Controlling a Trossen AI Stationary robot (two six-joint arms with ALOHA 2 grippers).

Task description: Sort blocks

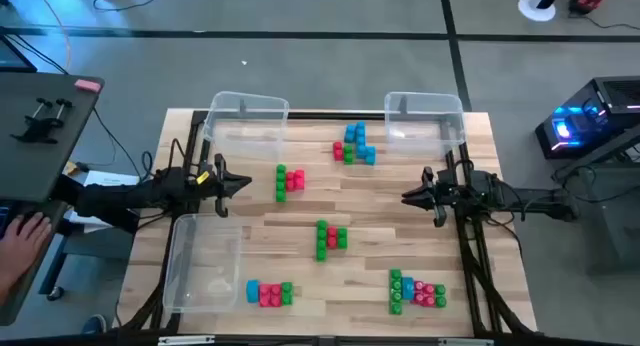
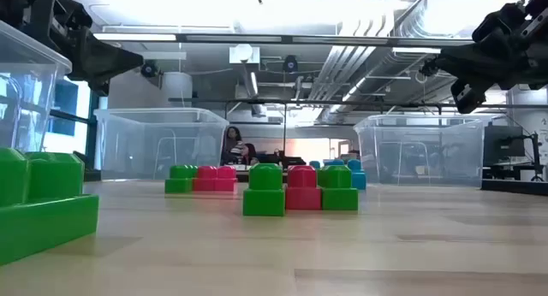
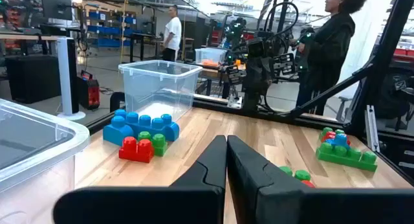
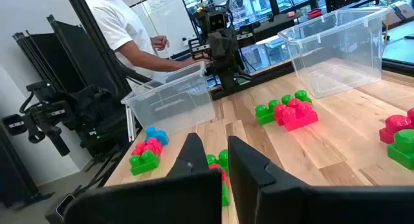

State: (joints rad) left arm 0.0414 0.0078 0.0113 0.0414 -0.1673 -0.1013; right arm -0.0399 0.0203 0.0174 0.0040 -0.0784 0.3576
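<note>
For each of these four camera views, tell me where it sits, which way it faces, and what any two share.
High view: overhead, facing straight down; both arms, left end effector, right end effector.
Low view: table height, facing level across the table; arms overhead.
Left wrist view: faces across the table past its own shut fingers.
Right wrist view: faces the opposite way past its own fingers.
Shared: the middle green and red block cluster appears in high and low views.

Wood table w/ blocks (clustered), clear bins
</note>
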